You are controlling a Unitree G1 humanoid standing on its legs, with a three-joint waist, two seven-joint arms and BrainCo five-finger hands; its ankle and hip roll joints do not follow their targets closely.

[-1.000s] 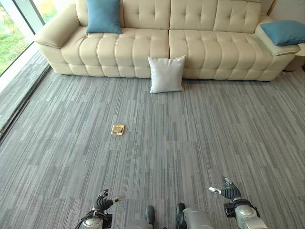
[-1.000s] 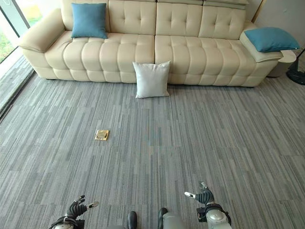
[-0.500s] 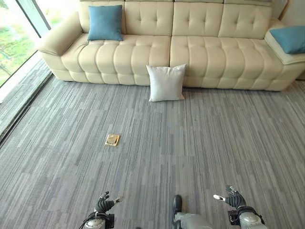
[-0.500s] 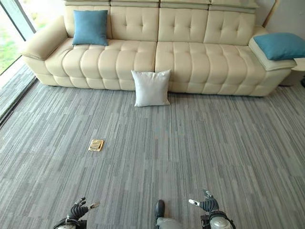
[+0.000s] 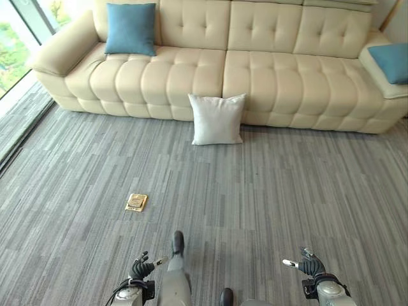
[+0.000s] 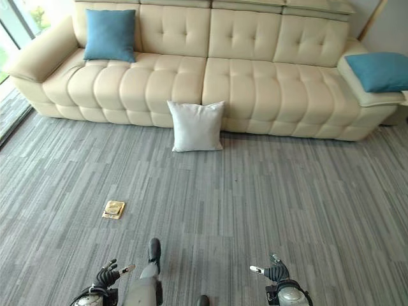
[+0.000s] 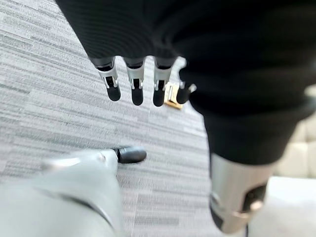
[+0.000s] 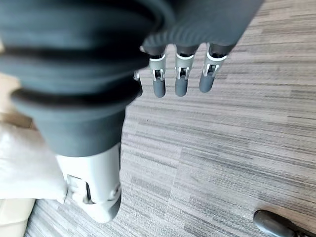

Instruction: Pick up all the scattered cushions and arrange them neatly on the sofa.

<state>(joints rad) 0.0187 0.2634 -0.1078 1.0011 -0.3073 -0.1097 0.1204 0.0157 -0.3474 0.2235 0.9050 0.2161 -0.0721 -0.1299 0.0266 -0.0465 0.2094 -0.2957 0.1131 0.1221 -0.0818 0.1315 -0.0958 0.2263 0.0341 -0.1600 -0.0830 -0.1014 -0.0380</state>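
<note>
Silver fingers w/ dark tips: in the left eye view the left hand (image 5: 141, 268) was low at the bottom, fingers relaxed and spread, holding nothing. The right hand (image 5: 308, 264) was at the bottom right, fingers also loose and apart, thumb out to the side, empty. Both hovered over the grey carpet (image 5: 274, 191). A small brass floor plate (image 5: 136, 202) lay in the carpet, ahead of the left hand. The white cushion (image 5: 217, 119) stood on the carpet, leaning on the front of the cream sofa (image 5: 287, 76), well apart from both hands, nothing in between. One blue cushion (image 5: 130, 29) stood upright against the sofa back near the left arm-rest.

Right eye view: same scene; a second blue cushion (image 6: 381, 71) lay on the right arm-rest of the sofa.

Left wrist view: fingers (image 7: 113, 87) straight, side by side w/ small gaps, nothing in them; the brass plate showed just past the tips.

Right wrist view: fingers (image 8: 180, 81) straight, a bit apart, empty, carpet beyond.
</note>
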